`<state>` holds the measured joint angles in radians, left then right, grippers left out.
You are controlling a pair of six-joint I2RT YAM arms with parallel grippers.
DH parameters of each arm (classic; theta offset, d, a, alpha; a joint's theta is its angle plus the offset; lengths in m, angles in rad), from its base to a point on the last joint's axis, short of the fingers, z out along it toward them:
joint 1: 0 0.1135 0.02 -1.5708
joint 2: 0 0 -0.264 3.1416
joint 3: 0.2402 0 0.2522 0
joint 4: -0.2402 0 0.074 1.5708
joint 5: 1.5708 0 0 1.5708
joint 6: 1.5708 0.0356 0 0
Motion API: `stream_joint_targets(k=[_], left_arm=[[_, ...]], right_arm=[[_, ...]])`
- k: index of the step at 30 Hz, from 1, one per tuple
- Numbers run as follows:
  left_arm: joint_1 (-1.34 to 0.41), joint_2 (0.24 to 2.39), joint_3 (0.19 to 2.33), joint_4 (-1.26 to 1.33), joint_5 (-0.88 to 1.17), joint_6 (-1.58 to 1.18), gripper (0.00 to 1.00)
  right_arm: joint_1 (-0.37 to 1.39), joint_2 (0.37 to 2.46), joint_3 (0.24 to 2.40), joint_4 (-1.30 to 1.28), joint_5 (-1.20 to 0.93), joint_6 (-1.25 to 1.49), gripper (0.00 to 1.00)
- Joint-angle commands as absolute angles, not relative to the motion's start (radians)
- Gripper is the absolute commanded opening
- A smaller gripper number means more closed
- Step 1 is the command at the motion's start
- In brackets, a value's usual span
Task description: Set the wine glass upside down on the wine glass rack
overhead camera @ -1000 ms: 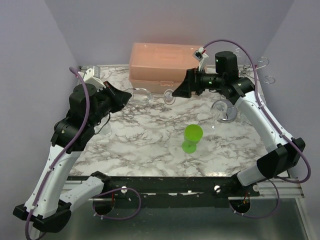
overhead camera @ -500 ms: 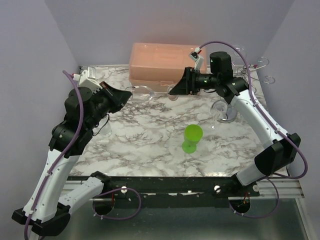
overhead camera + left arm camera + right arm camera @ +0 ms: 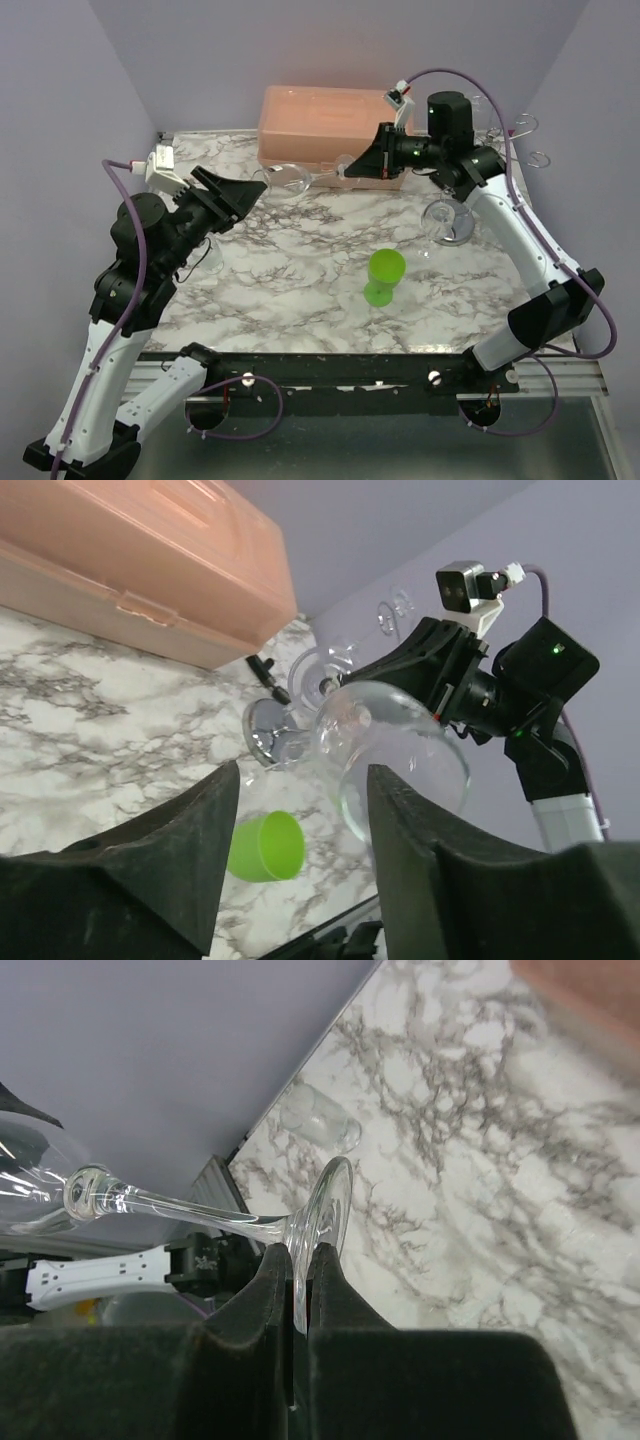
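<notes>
1. Currently I see the right gripper [image 3: 348, 169] clamped shut on the round foot of the wine glass [image 3: 285, 182]. In the right wrist view its fingers [image 3: 262, 1295] pinch the foot's edge from both sides.
2. The wine glass lies on its side in the air over the far part of the table [image 3: 290, 300], just in front of the pink box [image 3: 325, 125]. Its stem runs from the foot on the right to the bowl on the left.
3. The left gripper [image 3: 253, 188] is open. Through its wrist camera I see the two dark fingers [image 3: 165, 865] spread wide, with the bowl beyond their tips. I cannot tell whether either finger touches the glass.
4. The rack [image 3: 521, 124] stands at the far right corner, behind the right arm. From above, only its curled wire loops are plain to me. The wine glass is well to the left of those loops and is not on them.
5. A green cup [image 3: 383, 275] sits on the marble nearer to me, a little right of centre and well apart from both grippers.
6. A small clear glass [image 3: 320, 1125] lies on its side on the marble towards the left edge, close to the left arm.
</notes>
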<state>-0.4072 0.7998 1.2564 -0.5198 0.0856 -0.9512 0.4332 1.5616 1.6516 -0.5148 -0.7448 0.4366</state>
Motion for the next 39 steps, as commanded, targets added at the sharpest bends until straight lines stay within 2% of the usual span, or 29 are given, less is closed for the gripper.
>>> stream_joint_targets(k=[1, 7, 12, 20, 24, 32, 39], left_arm=[[-0.381, 0.718, 1.236, -0.461, 0.151, -0.991, 0.63], [-0.371, 0.647, 1.244, -0.491, 0.100, -0.911, 0.98], [-0.367, 0.649, 1.246, -0.545, 0.060, -0.823, 0.99], [-0.359, 0.666, 1.172, -0.508, 0.088, -0.771, 0.98], [-0.349, 0.677, 1.151, -0.491, 0.115, -0.747, 0.99], [-0.307, 0.708, 1.152, -0.481, 0.185, -0.703, 0.99], [-0.250, 0.724, 1.128, -0.460, 0.266, -0.696, 0.98]], right_arm=[[0.362, 1.536, 1.791, -0.485, -0.730, 0.360, 0.00], [0.274, 1.487, 1.904, -0.545, -0.692, 0.078, 0.00], [0.195, 1.489, 2.060, -0.585, -0.506, -0.147, 0.00], [0.133, 1.523, 2.181, -0.466, 0.071, -0.351, 0.00], [0.103, 1.567, 2.200, -0.379, 0.285, -0.424, 0.00], [0.007, 1.674, 2.270, -0.300, 0.469, -0.606, 0.00], [-0.029, 1.734, 2.235, -0.182, 0.514, -0.872, 0.00]])
